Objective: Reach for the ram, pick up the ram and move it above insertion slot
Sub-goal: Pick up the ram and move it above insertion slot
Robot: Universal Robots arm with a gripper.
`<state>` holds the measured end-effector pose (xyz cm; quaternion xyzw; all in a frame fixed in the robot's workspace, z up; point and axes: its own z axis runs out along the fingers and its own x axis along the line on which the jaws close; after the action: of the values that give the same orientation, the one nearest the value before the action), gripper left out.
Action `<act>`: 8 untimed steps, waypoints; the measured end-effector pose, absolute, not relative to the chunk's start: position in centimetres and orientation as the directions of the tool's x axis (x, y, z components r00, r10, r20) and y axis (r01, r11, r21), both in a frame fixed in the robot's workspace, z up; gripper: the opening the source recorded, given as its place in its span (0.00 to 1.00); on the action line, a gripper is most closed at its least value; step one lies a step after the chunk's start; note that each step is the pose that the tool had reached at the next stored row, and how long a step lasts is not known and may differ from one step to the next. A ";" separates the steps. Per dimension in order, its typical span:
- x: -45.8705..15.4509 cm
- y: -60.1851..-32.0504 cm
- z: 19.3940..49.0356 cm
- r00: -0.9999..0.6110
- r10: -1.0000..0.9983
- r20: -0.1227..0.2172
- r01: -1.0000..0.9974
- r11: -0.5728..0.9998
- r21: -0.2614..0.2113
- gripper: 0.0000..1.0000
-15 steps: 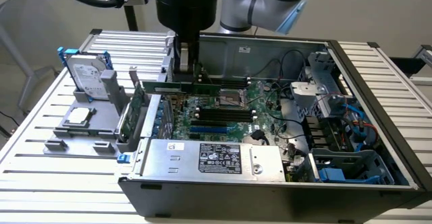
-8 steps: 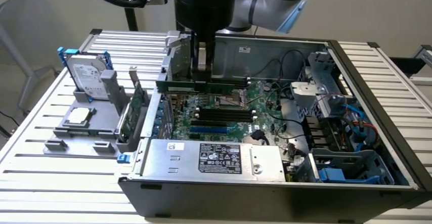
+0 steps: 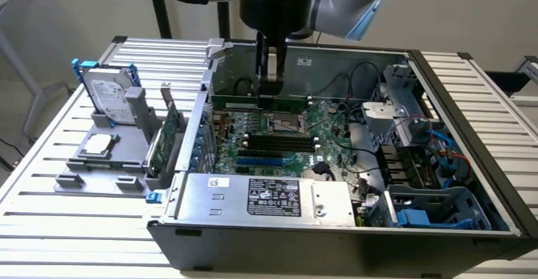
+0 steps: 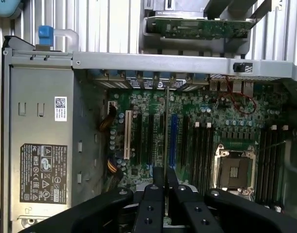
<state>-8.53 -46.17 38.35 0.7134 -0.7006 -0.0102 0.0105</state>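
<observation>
My gripper [image 3: 271,96] hangs inside the open computer case [image 3: 470,184], shut on the ram [image 3: 294,103]. The ram is a thin green stick held level above the motherboard [image 3: 278,159]. In the wrist view the ram [image 4: 166,126] shows edge-on as a thin line running out from between the black fingers [image 4: 158,180] of the gripper [image 4: 165,182]. It sits over the board beside the blue slot [image 4: 173,141]. The black memory slots [image 3: 278,142] lie on the board below and farther from the camera, next to the processor socket [image 3: 284,125]. In the wrist view these slots [image 4: 201,150] lie to one side of the ram.
A silver hard drive [image 3: 109,93] and a green expansion card [image 3: 172,134] stand in a grey holder [image 3: 92,165] at the exterior view's left, outside the case. The power supply [image 3: 269,197] fills the case's near side. Cables and drive cages [image 3: 412,121] crowd the exterior view's right.
</observation>
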 end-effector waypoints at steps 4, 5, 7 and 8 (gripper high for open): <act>-7.6 -45.2 38.3 0.018 -1.000 0.000 -0.999 -0.018 0.029 0.13; -7.4 -45.0 38.3 0.018 -1.000 0.000 -0.999 -0.018 0.029 0.13; -7.1 -44.4 38.3 0.018 -1.000 0.000 -0.999 -0.018 0.029 0.13; -6.9 -44.1 38.3 0.018 -1.000 0.000 -0.999 -0.018 0.029 0.13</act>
<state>-6.88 -44.05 38.35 0.7134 -0.7006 -0.0102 0.0105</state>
